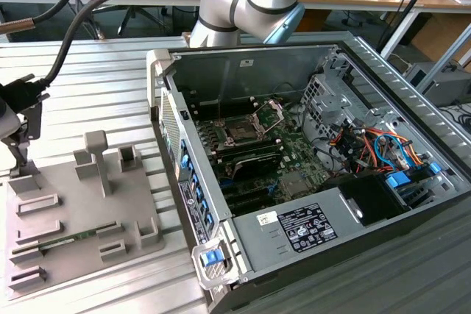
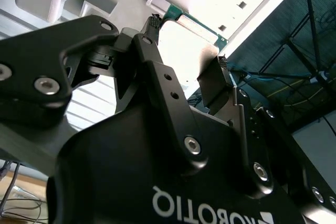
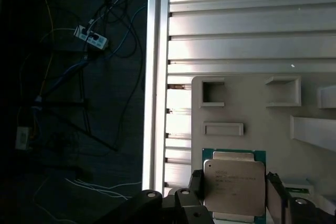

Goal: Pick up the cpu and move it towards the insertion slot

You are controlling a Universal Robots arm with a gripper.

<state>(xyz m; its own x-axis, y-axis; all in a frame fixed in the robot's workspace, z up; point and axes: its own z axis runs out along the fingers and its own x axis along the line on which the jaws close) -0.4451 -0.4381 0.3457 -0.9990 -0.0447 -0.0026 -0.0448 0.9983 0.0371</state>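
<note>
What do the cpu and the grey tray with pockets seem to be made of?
The cpu: its top looks like silvery metal with a dull sheen, and its green rim looks like circuit board. The grey tray: probably plastic, matte, with moulded pockets; painted metal is not excluded.

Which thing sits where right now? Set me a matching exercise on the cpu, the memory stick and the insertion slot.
Things:
1. silvery flat square cpu
2. long thin green memory stick
3. square dark insertion slot framed in silver metal

Places:
A. inside the open grey computer case
B. lying in the grey moulded tray
C. between the black gripper's fingers

Pairs: 1-C; 2-B; 3-A
</note>
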